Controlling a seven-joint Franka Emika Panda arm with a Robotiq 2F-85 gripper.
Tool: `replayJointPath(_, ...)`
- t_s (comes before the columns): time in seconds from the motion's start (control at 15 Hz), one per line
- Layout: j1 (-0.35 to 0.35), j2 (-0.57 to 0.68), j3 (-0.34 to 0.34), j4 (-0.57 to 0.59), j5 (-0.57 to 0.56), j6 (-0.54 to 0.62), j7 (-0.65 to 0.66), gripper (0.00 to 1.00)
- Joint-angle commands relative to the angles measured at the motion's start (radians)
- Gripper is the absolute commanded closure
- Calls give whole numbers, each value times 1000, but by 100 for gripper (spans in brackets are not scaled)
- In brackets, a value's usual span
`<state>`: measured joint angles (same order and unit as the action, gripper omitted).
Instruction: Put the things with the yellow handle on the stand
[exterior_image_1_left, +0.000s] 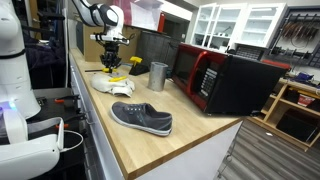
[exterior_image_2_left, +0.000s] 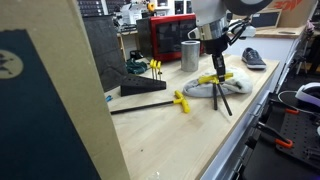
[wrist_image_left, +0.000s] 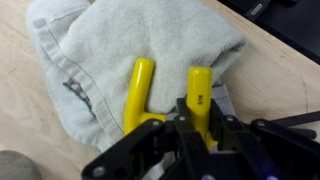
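Two yellow handles lie side by side on a white cloth (wrist_image_left: 110, 45) in the wrist view. My gripper (wrist_image_left: 203, 125) is shut on the right-hand yellow handle (wrist_image_left: 199, 92); the left-hand handle (wrist_image_left: 138, 92) lies free beside it. In both exterior views the gripper (exterior_image_1_left: 113, 62) (exterior_image_2_left: 215, 68) points down, slightly tilted, at the cloth (exterior_image_1_left: 112, 84) (exterior_image_2_left: 205, 91) and the yellow-handled tool (exterior_image_2_left: 217, 78). Another yellow-handled tool (exterior_image_2_left: 181, 102) lies on the counter. The black stand (exterior_image_2_left: 143, 86) holds small yellow-handled pieces (exterior_image_2_left: 154, 68).
A grey metal cup (exterior_image_1_left: 158, 76) (exterior_image_2_left: 190, 55) stands near the cloth. A grey shoe (exterior_image_1_left: 142, 117) (exterior_image_2_left: 253, 58) lies on the counter. The black-and-red microwave (exterior_image_1_left: 225, 80) (exterior_image_2_left: 170, 38) sits behind. A cardboard box (exterior_image_2_left: 50, 100) fills the near left.
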<state>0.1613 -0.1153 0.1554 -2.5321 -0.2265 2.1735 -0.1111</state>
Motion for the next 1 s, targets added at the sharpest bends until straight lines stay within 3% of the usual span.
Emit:
replayJointPath(0.0,5,-127,7,-51,-29,18,6,94)
replayJointPath(0.6,-28,-217,4,-17,-80,10,83,94)
replayJointPath(0.93,-62,-209,6,46,-195,42,75,94)
